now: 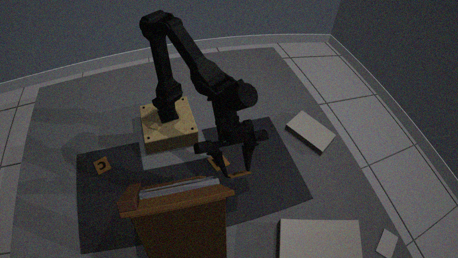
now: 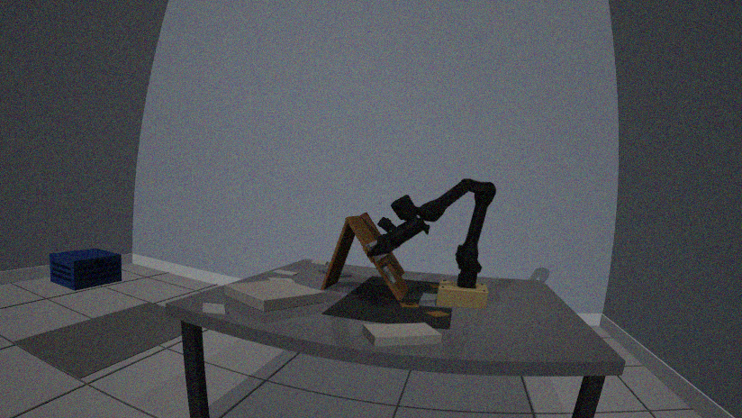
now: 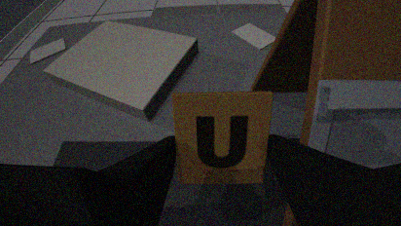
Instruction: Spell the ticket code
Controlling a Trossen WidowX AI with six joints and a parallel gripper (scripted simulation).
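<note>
the claw (image 1: pixel 237 173) (image 2: pixel 371 253) (image 3: pixel 221 142) is closed on a wooden letter tile (image 1: pixel 240 174) (image 3: pixel 222 141), one finger at each side edge. in the wrist view the tile's face is nearly square, so no long axis stands out; its top edge runs roughly level. your rail (image 1: pixel 179 189) (image 3: pixel 365 97) lies to the right of the tile in that view, and to its left in the top view — the near end looks like the open one. the tile is just beside the sloping board (image 1: pixel 179 204) (image 2: pixel 360 228) (image 3: pixel 360 44), apart from the rail. you probably need to line up its height and tilt, then slide it sideways.

the held tile reads "u", upright to you in the wrist view. a loose tile (image 1: pixel 102 165) on the dark mat (image 1: pixel 109 208) reads as a turned "c"; another (image 1: pixel 214 163) sits partly behind a finger, its letter unclear. you cannot read the ticket's code or any brand here.
</note>
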